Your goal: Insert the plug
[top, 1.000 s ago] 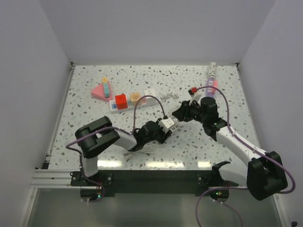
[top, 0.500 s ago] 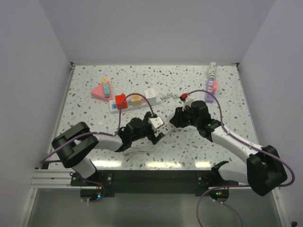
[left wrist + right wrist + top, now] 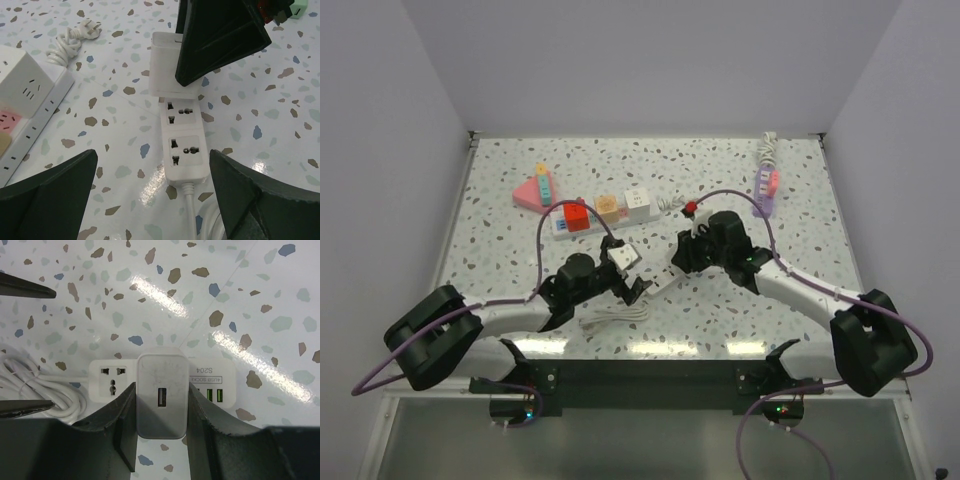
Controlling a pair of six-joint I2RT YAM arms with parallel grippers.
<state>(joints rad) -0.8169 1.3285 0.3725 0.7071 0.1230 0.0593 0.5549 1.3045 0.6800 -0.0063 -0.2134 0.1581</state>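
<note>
Plug (image 3: 161, 395), a white boxy adapter with one USB port on its top face, is clamped between the fingers of the right gripper (image 3: 161, 389), which is closed on its two sides. It is held upright over a short white power strip (image 3: 186, 150) lying on the speckled table (image 3: 800, 200), near the middle and towards the near edge. The plug's base is seen close to the strip's top face, beside two uncovered sockets; whether the pins are seated cannot be told. The left gripper (image 3: 152, 155) is spread wide and grasps nothing, its fingers set on either side of the strip's cable end, apart from it. A coiled white cable (image 3: 615, 315) is seen just near of the strip. A longer strip carrying coloured cubes (image 3: 600, 212) lies farther off, to the left.
</note>
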